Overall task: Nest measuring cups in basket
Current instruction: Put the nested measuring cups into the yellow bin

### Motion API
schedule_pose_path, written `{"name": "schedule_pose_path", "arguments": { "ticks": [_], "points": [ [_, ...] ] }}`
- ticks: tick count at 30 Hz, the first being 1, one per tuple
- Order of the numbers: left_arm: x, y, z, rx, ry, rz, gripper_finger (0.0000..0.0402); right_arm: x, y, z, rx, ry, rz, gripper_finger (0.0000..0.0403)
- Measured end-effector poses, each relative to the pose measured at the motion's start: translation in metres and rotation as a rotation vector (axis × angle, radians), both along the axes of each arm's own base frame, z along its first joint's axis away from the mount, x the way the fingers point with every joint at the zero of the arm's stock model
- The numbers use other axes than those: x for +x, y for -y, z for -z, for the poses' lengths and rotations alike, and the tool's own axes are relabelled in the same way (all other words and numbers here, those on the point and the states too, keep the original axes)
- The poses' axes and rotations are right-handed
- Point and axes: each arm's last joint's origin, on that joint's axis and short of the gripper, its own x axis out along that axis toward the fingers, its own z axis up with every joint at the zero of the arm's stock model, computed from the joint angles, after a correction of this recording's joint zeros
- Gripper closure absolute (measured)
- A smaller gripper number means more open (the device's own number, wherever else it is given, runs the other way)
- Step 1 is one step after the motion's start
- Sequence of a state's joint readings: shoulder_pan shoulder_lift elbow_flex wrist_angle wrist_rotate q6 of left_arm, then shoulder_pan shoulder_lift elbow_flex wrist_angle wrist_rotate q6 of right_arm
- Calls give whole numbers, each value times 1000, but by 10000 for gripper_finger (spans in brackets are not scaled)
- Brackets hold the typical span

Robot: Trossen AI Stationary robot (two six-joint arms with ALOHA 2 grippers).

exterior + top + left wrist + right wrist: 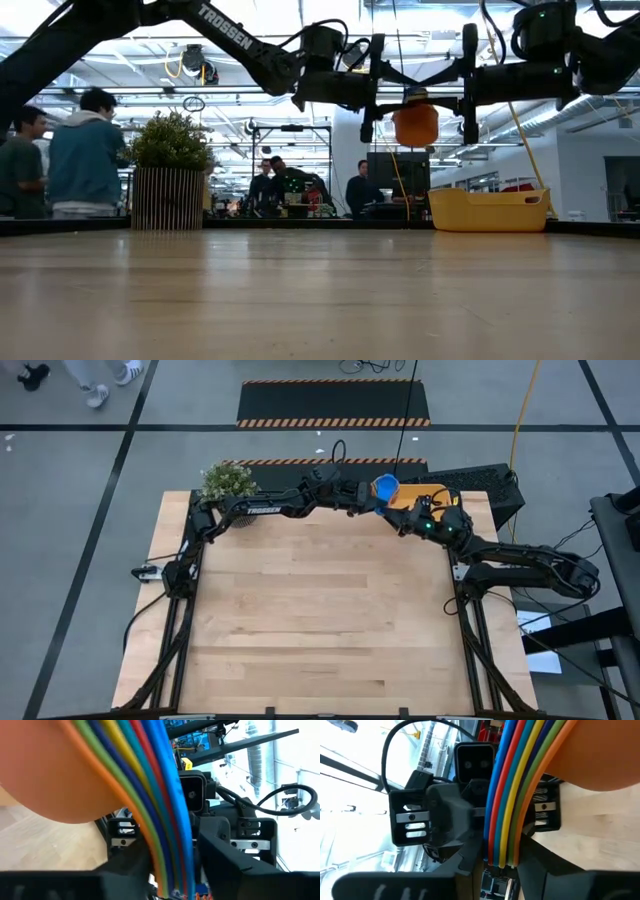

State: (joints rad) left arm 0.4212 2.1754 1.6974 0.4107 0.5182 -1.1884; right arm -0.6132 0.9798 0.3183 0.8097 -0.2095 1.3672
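Here the plant (227, 480) sits at the counter's (320, 620) far left corner, clear of the work. The left hand (364, 493) and right hand (405, 512) meet in mid-air, the right clenched on the flat handles of the cups (415, 124), already stacked, the left opening to let go, probably passing the stack across. The basket (489, 210) waits just beneath, at the far right.

The counter (320, 620) lies bare across the frame's middle and bottom. Obstacles crowd the top edge: the plant (227, 482) at upper left, the basket (425, 498) at upper right, and both arms meeting between them around the stacked cups (385, 488).
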Motion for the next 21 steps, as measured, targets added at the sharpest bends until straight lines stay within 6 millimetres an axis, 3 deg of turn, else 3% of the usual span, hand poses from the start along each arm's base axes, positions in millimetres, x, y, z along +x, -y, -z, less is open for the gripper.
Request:
{"name": "schedule_pose_path", "arguments": {
  "ticks": [6,10,14,21],
  "points": [
    [-12,-23,4,-28,-45,-8,145,-1,1,2,13,-12,51,324],
    [-20,-39,4,-35,-52,-21,108,-1,2,4,21,-29,62,324],
    [-29,-53,5,-61,-55,-6,103,-1,3,5,30,-42,87,324],
    [-40,-70,8,-93,-81,2,129,-3,3,2,17,-21,141,324]
  ]
}}
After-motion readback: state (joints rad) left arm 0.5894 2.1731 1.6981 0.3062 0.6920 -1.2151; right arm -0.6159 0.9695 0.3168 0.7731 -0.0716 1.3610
